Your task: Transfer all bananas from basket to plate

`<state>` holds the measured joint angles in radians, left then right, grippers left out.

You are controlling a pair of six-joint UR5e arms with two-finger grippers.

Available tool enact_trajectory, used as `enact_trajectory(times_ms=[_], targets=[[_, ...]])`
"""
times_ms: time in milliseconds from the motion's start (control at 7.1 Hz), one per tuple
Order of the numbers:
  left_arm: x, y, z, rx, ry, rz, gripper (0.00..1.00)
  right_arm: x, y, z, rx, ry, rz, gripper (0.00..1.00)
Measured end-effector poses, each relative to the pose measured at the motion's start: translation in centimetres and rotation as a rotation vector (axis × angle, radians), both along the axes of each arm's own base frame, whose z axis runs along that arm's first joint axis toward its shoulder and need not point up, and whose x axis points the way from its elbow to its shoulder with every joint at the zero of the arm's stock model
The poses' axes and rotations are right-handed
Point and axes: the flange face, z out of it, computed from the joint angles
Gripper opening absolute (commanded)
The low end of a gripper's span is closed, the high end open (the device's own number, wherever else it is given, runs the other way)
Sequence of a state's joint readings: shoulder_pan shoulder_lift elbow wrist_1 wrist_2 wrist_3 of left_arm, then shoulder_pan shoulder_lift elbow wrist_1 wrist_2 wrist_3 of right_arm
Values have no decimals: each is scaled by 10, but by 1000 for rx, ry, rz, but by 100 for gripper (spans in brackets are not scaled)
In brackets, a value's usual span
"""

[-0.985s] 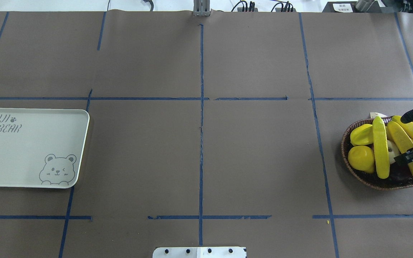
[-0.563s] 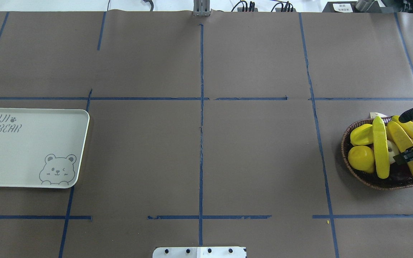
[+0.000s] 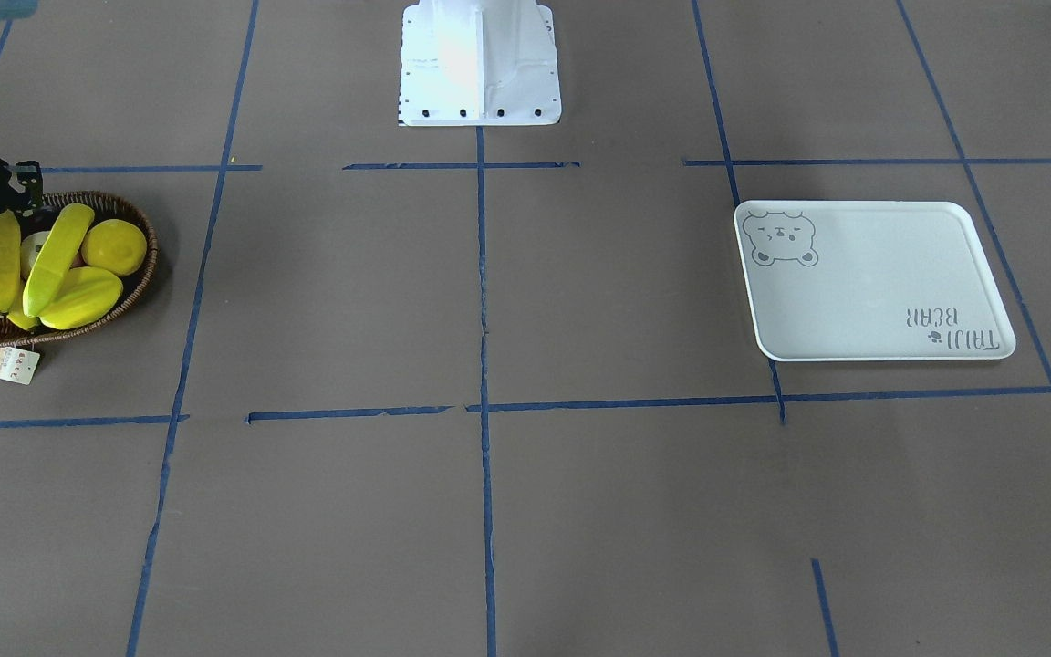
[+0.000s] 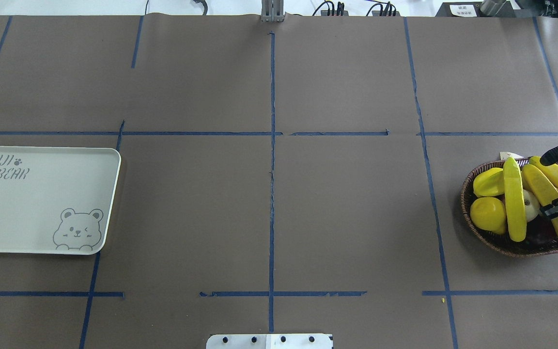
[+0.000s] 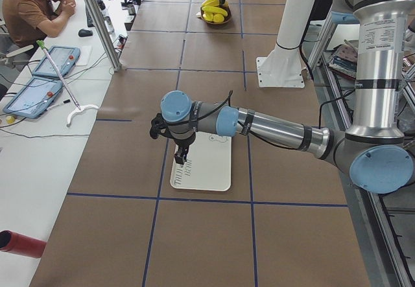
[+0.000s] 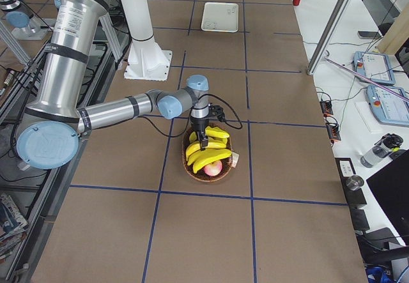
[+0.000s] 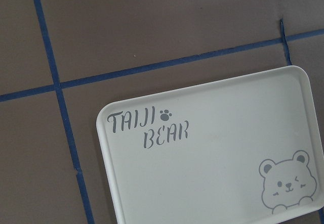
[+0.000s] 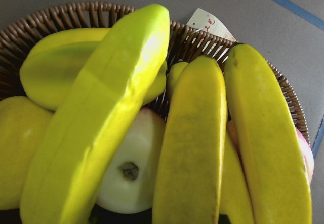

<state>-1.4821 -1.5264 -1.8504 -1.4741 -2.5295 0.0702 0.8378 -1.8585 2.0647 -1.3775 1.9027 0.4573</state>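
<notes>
Spanning every view, the brown table (image 4: 269, 218) with its blue tape lines (image 4: 271, 145) carries two stations, well apart at opposite ends. The left arm (image 5: 272, 126) reaches out over one end. There the left gripper (image 5: 180, 154) hangs above the lettered end of the plate (image 4: 41, 194), and its wrist camera looks straight down on it. Whether that gripper is spread or closed I cannot tell from these views.

The plate is bare, so none of the transfer is done. At the other end sits the wicker basket (image 4: 516, 249), and every banana I can find lies in it. The bananas (image 4: 515, 203) lie side by side across the basket. Three show plainly from overhead, and the front view hints at a fourth tucked among them.

The right gripper (image 4: 555, 186) is down over the bananas at the basket's outer side. Its jaws look spread, one black finger either side of a banana, and they grip nothing. I judge this to be the approach for the first pick, so all the carrying across the table is left to do.

Smaller fruit shares the basket: a star fruit (image 4: 488, 182), a round citrus (image 4: 487, 213) and a pale apple (image 8: 131, 168) under the bananas. A paper tag (image 3: 8, 363) hangs off the rim.
</notes>
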Motion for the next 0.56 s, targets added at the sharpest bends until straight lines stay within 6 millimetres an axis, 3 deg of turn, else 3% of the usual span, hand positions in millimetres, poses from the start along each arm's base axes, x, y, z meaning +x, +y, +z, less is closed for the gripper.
enact_trajectory(times_ms=[282, 563], targets=[[0, -1, -1, 1, 0, 0, 100, 15, 7, -8, -5, 8, 10, 1], [0, -2, -2, -2, 1, -3, 100, 56, 6, -18, 5, 14, 43, 0]])
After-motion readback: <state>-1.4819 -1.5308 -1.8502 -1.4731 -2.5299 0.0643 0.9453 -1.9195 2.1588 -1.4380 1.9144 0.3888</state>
